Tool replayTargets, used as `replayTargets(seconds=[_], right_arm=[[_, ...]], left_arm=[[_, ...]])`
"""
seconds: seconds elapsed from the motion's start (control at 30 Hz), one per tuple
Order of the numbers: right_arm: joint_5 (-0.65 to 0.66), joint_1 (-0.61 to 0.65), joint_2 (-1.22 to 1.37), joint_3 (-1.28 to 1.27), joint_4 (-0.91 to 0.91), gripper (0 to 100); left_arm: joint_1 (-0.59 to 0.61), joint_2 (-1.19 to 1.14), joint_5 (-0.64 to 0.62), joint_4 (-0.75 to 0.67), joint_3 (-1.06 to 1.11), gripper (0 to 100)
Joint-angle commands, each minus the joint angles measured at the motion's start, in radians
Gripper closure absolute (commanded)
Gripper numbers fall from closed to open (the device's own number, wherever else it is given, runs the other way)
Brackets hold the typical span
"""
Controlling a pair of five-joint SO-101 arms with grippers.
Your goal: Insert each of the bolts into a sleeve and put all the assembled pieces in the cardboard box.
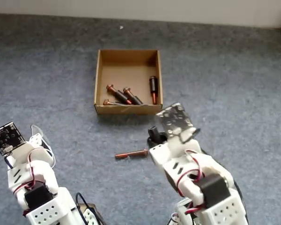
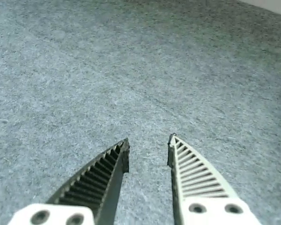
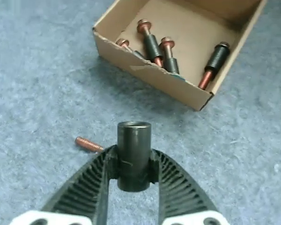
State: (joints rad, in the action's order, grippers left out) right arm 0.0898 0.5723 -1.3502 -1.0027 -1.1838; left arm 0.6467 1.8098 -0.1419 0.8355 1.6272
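A cardboard box (image 1: 99,79) (image 3: 152,77) stands at the middle of the carpet with several assembled bolt-and-sleeve pieces (image 1: 126,96) (image 3: 152,44) lying in it. A loose copper bolt (image 1: 131,153) (image 3: 88,143) lies on the carpet in front of the box. My right gripper (image 3: 132,165) (image 1: 155,136) is shut on a black sleeve (image 3: 133,152), held upright with its hollow end up, just right of the bolt's head. My left gripper (image 2: 147,147) hovers open over bare carpet at the front left, holding nothing.
Grey carpet (image 1: 225,79) covers the whole work surface. A pale wall strip (image 1: 178,9) runs along the far edge. Open carpet lies to the left and right of the box.
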Motion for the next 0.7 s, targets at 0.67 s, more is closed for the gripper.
replayTargets(seconds=[0.67], right_arm=[[-0.313,-0.429,-0.243,-0.509,0.512,99.4]], left_arm=[[-0.438,-0.001,0.233,0.18,-0.321,84]])
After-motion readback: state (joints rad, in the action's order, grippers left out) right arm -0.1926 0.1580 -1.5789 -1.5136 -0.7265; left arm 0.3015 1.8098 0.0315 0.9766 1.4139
